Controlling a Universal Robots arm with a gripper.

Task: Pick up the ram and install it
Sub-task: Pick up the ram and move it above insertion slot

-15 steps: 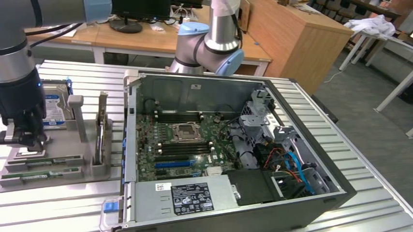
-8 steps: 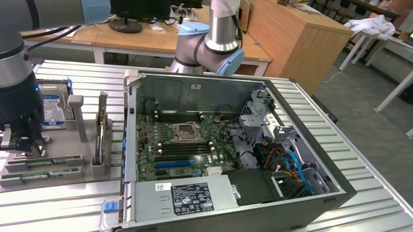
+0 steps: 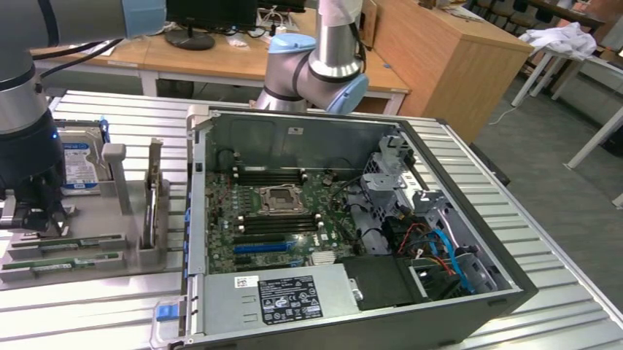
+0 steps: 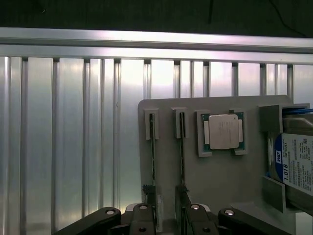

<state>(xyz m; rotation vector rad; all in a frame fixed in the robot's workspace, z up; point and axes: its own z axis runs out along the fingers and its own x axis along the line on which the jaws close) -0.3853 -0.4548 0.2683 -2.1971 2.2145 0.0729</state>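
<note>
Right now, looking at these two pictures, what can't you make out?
- Ram sticks: the wrist view sees them edge-on, so their chips are hidden.
- Hard drive: cut off by the wrist view's edge.
- Memory slots: too small in the exterior view to tell whether they are filled.
- End effector: in the exterior view its own body hides whether it touches a stick.

wooden desks (image 3: 457, 58) stand behind, on a grey floor (image 3: 555, 175).
</note>
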